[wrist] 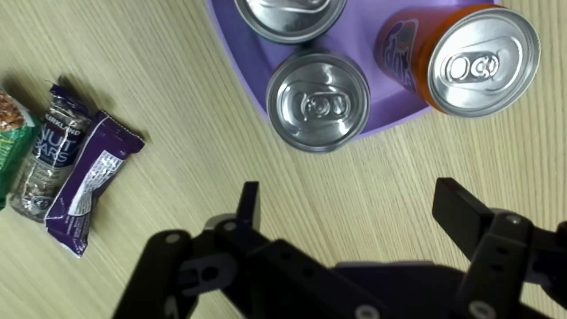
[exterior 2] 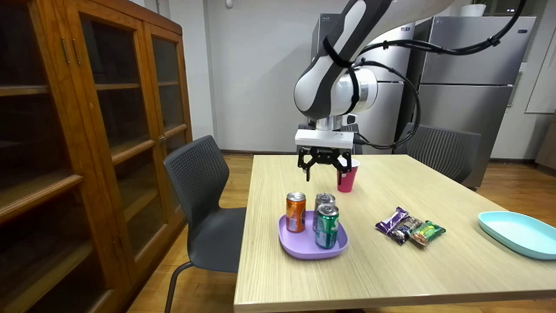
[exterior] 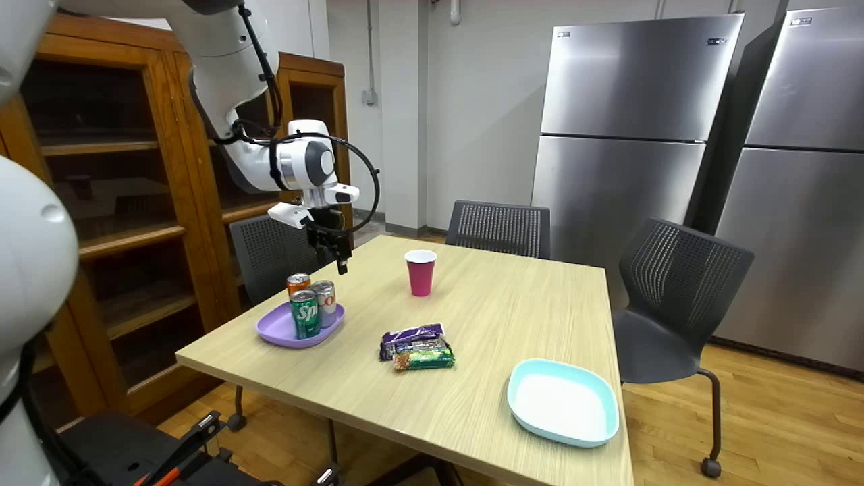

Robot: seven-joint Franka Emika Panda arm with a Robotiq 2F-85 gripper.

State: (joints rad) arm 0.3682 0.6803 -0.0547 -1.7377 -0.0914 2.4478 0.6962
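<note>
- Gripper (exterior 2: 324,177) is hanging above the tbl (exterior 2: 373,278), its 2 fingers (exterior 2: 308,174) standing wide apart w/ bare wood showing btwn them in the wrist view.
- Nearest thing: 1 silver can (wrist: 318,104), standing upright just beyond the fingertips, not touching them.
- Cans: counting 3, all upright on 1 purple tray (exterior 2: 310,253). Green can (exterior 2: 326,230) is standing close beside the silver one, can't tell if touching; orange can (exterior 2: 296,213) is keeping apart from both.
- 1 pink cup (exterior: 420,275), white rim, is standing on the tbl, apart from gripper and cans.
- Bars: counting 3, lying side by side: purple bar (wrist: 91,184), nut bar (wrist: 55,148), green bar (exterior 2: 428,233).
- 1 turquoise tray (exterior: 563,401) is lying near a tbl edge, bars sitting btwn it and the purple tray.
- Edges: purple tray is sitting near a tbl edge too, just inside it.
- Room: gap is running btwn purple tray and bars; wider stretch is opening btwn cup and turquoise tray.
- Outer ring: 3 chairs (exterior: 682,283) are standing round the tbl, 2 fridges (exterior: 621,88) behind, 1 wooden cabinet (exterior 2: 87,130) alongside.
</note>
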